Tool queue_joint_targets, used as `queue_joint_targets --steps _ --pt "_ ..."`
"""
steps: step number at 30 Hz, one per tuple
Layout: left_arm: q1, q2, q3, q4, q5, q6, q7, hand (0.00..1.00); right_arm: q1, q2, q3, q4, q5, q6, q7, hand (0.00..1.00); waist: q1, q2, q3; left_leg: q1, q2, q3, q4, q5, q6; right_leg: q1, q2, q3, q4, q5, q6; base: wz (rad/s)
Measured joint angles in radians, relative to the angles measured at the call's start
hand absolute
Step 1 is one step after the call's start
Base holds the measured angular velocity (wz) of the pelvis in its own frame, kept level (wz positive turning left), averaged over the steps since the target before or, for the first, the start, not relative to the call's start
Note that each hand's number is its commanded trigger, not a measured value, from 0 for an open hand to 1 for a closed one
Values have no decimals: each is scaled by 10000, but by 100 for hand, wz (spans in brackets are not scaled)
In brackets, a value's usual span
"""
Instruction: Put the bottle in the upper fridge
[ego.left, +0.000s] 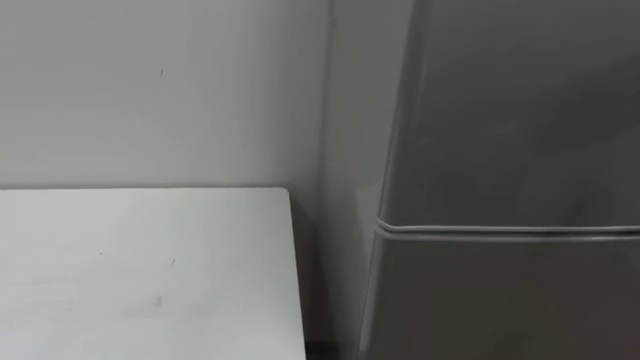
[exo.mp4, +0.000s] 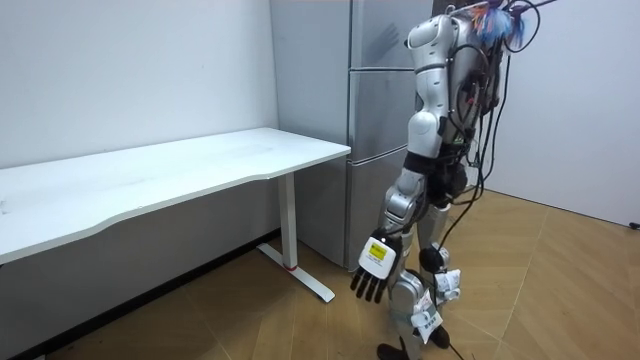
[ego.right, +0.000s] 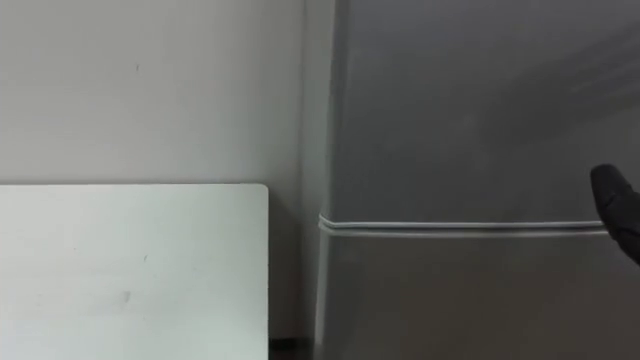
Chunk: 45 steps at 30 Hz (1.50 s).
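**Bottle: I cannot tell where it is; the grey fridge stands shut before me**

I stand upright on the light wooden floor (exo.mp4: 560, 290), close in front of the tall grey metal three-door fridge (exo.mp4: 380, 130), facing it. Its doors are all closed. A thin pale seam (ego.left: 500, 229) runs level between two of them across my eye views.

To the left of the fridge is the flat white rectangular desk (ego.left: 140, 270). Its right-hand end lies just beside the fridge's side wall, with a narrow dark gap between the two. Behind the desk rises the plain off-white wall (ego.left: 150, 90). In the room view the desk stands on a white leg (exo.mp4: 290, 225) with a long foot on the floor.

My left robot hand (exo.mp4: 374, 265) hangs low beside my leg in the room view, well below the desk top. Its back faces the camera, and its fingers are straight, a little spread and pointing down at the floor. It holds nothing and is apart from both desk and fridge.

My right robot hand (ego.right: 620, 215) shows as a dark rounded tip at the right edge of the right eye view, in front of the fridge at the level of the seam. I cannot tell whether it touches the door, or whether it is apart, together or clamped on anything.

The bottle is not in my left robot hand; beyond that I cannot tell where it is.
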Motion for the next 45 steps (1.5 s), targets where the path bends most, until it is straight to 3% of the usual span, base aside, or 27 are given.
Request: queue_joint_targets --steps 7,11,14,15,22,26,31,34,37,43,45 --pt "-157 9 -92 -9 17 -2 -17 0 -118 -3 279 0 57 -7 -19 0 12 41 -18 7 1 3 3 0 0 -1 10 27 11 23 -3 -1" --pt "-194 7 -146 -3 414 -1 -14 0 -618 -3 596 1 85 -7 29 0 77 90 -64 35 5 -1 0 1 0 23 90 33 -16 33 -13 -1" --pt "-197 9 -202 13 435 -9 -15 0 -1059 -1 890 15 331 -19 139 0 100 54 -42 73 27 1 -1 1 0 110 108 26 -27 84 -23 0" --pt "-203 9 -217 14 436 -12 -15 0 -1193 -1 989 20 396 -20 201 0 109 34 13 133 28 -6 -5 1 0 186 98 10 -37 84 -23 0" --pt "-233 9 -242 -13 704 20 -61 0 -1887 3 1105 356 944 -51 461 0 323 -16 24 100 33 -34 -10 1 0 189 59 -53 -106 84 -23 2" --pt "-240 14 -260 -75 791 235 -251 0 -1964 2 1132 576 616 -100 454 0 324 24 21 34 26 -257 10 1 0 242 63 -288 -210 120 -26 12" --pt "-262 19 -398 -142 803 362 -267 0 -2380 -5 1393 1540 -17 -314 497 0 322 102 71 171 29 -273 48 1 0 387 35 -288 -229 141 -26 2" --pt "-254 27 -390 -343 1061 483 -338 0 -2614 -9 1412 2367 -799 -340 549 0 345 74 61 178 27 -282 64 2 2 384 16 -317 -187 162 -23 0" --pt "-216 125 -402 -527 1108 706 -575 0 -3029 -72 1489 3634 -959 -758 586 0 363 -14 40 152 25 -308 122 2 11 405 0 -340 -189 238 -14 0" --pt "-333 165 -498 -857 1382 1072 -752 0 -3763 -139 1509 5283 -1726 -843 731 0 342 -40 40 68 9 -361 200 -15 123 426 -32 -318 -204 401 69 0" --pt "-347 215 -747 -869 1372 1170 -737 0 -3948 -361 1630 5880 -2037 -853 721 0 377 -42 36 43 8 -346 213 20 181 402 -66 -288 -202 463 138 0"
